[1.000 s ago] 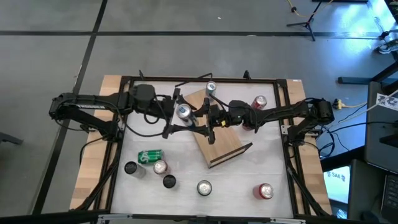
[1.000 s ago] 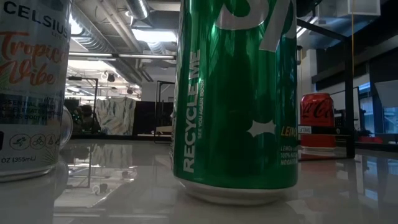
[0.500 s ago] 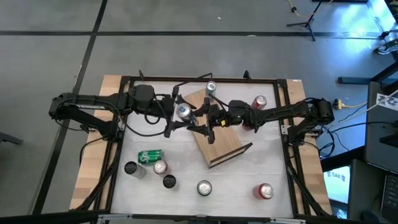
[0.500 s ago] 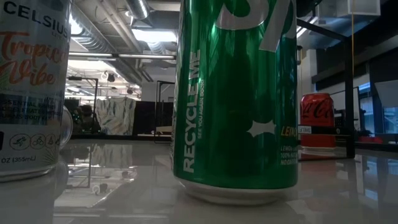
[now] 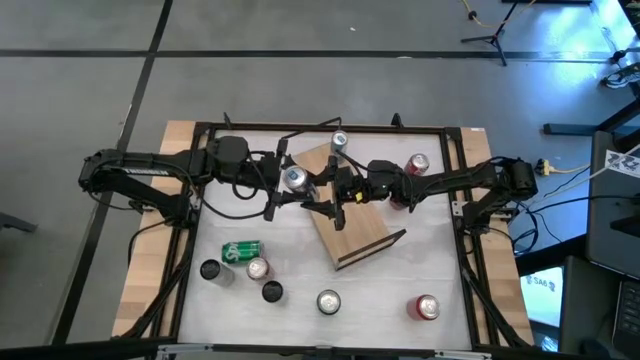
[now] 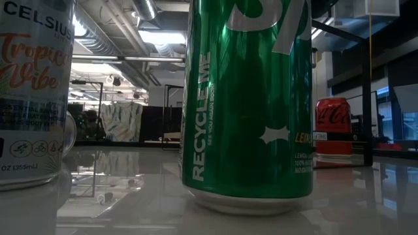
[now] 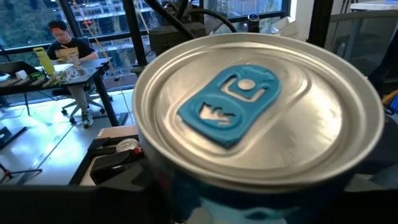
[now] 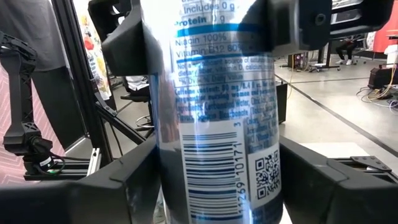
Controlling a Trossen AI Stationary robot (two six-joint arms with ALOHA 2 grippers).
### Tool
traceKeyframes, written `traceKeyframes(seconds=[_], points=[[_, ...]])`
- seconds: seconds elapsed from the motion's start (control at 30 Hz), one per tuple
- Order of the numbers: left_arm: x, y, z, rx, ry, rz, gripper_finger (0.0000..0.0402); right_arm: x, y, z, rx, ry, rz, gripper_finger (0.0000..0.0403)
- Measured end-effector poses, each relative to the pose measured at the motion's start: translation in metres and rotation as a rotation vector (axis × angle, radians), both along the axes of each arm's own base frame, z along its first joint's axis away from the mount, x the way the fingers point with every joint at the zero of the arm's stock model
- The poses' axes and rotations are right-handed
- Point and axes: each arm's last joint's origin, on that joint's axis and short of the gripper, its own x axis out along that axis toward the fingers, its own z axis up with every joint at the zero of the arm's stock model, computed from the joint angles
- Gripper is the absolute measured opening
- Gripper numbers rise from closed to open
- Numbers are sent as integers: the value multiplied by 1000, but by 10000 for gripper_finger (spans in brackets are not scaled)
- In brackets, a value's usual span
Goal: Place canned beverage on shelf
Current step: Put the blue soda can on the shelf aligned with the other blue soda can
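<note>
Left gripper and right gripper flank blue-tab can above shelf; grip cannot tell. Can upright, long axis vertical, lid up.

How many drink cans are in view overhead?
9: held can mid-air, another can on the shelf, red can far right, four cans near left, silver can and other red can near edge. Arms may hide more.

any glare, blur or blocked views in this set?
Low view: the green can fills the middle; the glossy table mirrors the ceiling lights. Left wrist view: the can top fills the picture, its near rim soft. Right wrist view: a can label blocks the middle, with bright streaks of glare. High view: evenly lit, a bright patch at the upper right corner.
</note>
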Motion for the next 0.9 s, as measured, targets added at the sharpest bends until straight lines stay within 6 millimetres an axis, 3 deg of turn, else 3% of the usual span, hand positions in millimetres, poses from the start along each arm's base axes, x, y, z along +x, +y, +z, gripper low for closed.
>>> traceKeyframes(seconds=[0.67,0.9], points=[[0,0,-1,-32,10,7,223,0,0,-2,-33,13,1,274],[0,1,-1,-44,10,11,223,0,0,-2,-51,14,0,321]])
